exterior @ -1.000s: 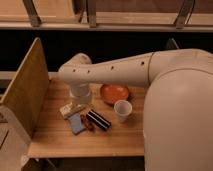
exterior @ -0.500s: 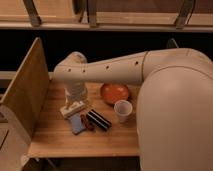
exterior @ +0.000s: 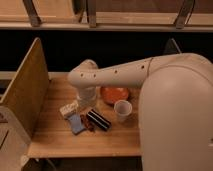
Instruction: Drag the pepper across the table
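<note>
The pepper (exterior: 88,123) is a small dark red piece lying on the light wooden table (exterior: 65,141), between a blue flat pad (exterior: 76,124) and a black box (exterior: 99,120). My gripper (exterior: 86,106) hangs at the end of the white arm, just behind and above the pepper, with the arm's wrist covering most of it. I cannot tell whether it touches the pepper.
An orange plate (exterior: 116,93) lies behind the black box. A white cup (exterior: 122,110) stands to the right of the box. A pale block (exterior: 69,108) lies left of the gripper. An upright wooden side board (exterior: 25,92) bounds the table's left. My white body fills the right.
The arm's wrist swung slightly left, then back to the right over the objects. The pepper, pad, box, cup and plate have not visibly moved.
</note>
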